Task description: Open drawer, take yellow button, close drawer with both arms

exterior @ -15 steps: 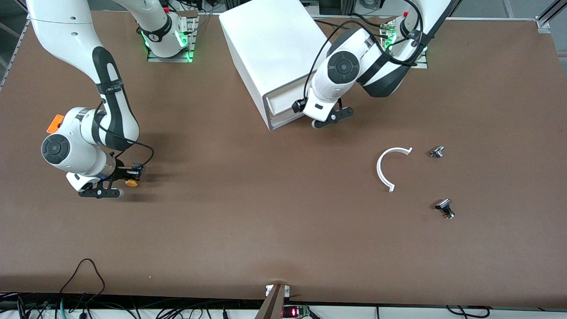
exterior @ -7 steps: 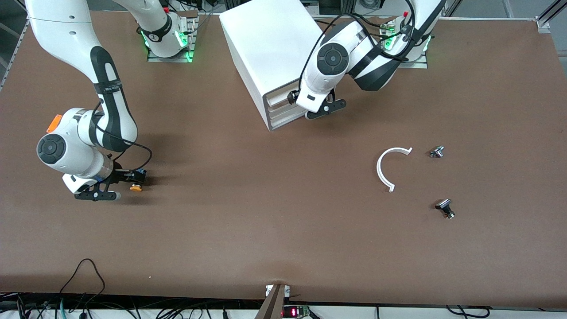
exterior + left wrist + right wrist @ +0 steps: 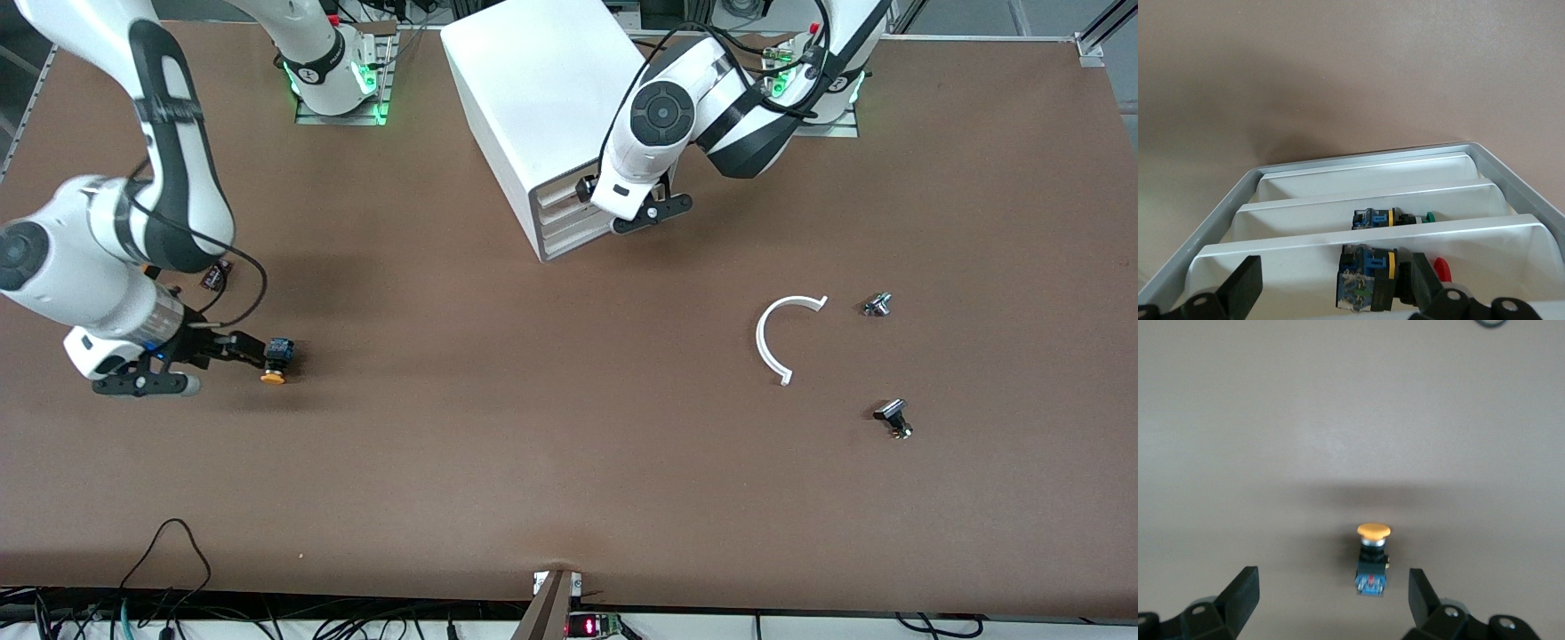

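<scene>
The button [image 3: 275,362], with an orange cap and a blue-and-black body, lies on the brown table toward the right arm's end. It also shows in the right wrist view [image 3: 1372,561]. My right gripper [image 3: 252,349] is open and empty well above the button, not touching it; the button lies below the open jaws [image 3: 1331,603]. The white cabinet [image 3: 533,80] stands near the arm bases. Its top drawer [image 3: 560,188] sits pushed in, level with the lower drawers. My left gripper [image 3: 616,210] is open at the drawer fronts [image 3: 1335,293].
The left wrist view looks down into the stacked drawers: a blue-and-black part with a red cap [image 3: 1368,277] and one with a green cap [image 3: 1391,218]. A white C-shaped ring [image 3: 772,342] and two small parts [image 3: 877,305] [image 3: 893,416] lie toward the left arm's end.
The top drawer stood pulled out and the left gripper has pushed it in. The right gripper has set the button on the table, let go and drawn back from it.
</scene>
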Available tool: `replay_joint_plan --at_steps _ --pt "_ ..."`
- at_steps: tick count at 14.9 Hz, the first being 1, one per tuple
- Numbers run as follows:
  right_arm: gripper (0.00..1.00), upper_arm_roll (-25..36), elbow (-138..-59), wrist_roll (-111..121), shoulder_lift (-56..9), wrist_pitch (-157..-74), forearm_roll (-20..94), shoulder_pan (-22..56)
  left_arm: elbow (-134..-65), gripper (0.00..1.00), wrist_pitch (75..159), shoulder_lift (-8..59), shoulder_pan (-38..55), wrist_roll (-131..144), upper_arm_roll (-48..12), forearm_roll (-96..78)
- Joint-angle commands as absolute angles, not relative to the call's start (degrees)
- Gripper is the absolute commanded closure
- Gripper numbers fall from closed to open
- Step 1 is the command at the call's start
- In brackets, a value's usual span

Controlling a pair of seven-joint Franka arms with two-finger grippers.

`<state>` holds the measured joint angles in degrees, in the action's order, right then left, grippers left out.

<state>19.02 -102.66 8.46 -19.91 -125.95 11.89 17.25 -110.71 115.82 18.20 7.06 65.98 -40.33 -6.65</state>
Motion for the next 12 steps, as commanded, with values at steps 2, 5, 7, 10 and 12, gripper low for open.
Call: replay_joint_plan --at_steps 2,5,7,10,12 --pt "0.01 18.81 -98.55 8.96 -13.8 -114.47 8.97 17.75 -107.24 0.01 113.29 16.26 4.93 64.43 -39.82 -4.59" --pt "0.01 18.64 -92.92 8.96 -11.08 -105.58 5.21 17.75 -104.07 0.01 112.85 16.52 0.98 61.36 -39.64 3.58" --pt "0.01 18.72 -90.54 9.84 -8.97 -101.09 3.96 17.75 -101.53 0.01 110.32 16.52 -1.48 56.72 -39.55 6.58" --pt "0.01 18.72 -85.89 9.41 -7.82 -94.77 3.78 17.75 -96.43 0.01 102.77 16.61 -4.21 47.14 -39.55 10.53" --pt "0.01 18.55 -83.24 8.7 -7.82 -91.51 3.87 17.75 -93.27 0.01 98.81 16.61 -6.23 40.55 -39.64 11.69"
